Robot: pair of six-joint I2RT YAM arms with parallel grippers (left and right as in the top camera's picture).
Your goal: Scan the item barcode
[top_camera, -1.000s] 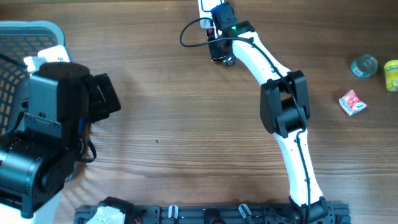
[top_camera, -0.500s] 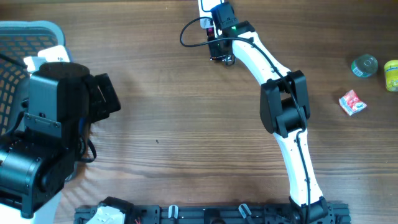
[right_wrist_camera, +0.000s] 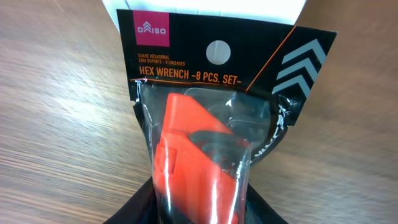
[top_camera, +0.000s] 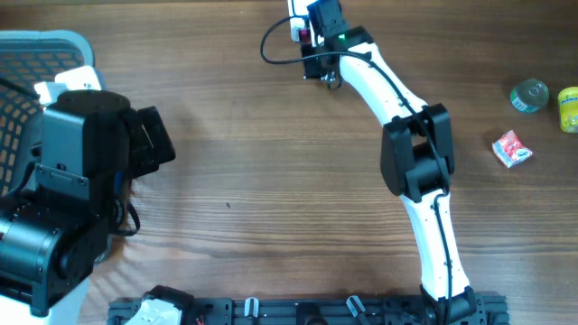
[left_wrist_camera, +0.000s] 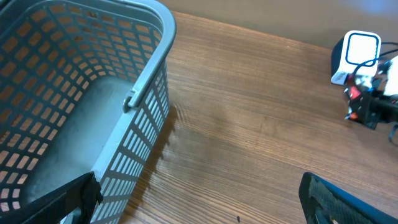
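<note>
Now right pincer (right_wrist_camera: 202,208) clamps black-orange hex-wrench packet (right_wrist_camera: 205,124) before white scanner (left_wrist_camera: 361,48), counter's (top_camera: 226,135) far edge, likely for scan; left pincer (left_wrist_camera: 199,211) agape, empty.

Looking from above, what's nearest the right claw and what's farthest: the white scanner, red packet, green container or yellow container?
From the right gripper, holding the wrench pack:
1. Scanner, just ahead at the top edge.
2. Red packet and green container, far right: too close to call.
3. Yellow container, at the right edge.
</note>
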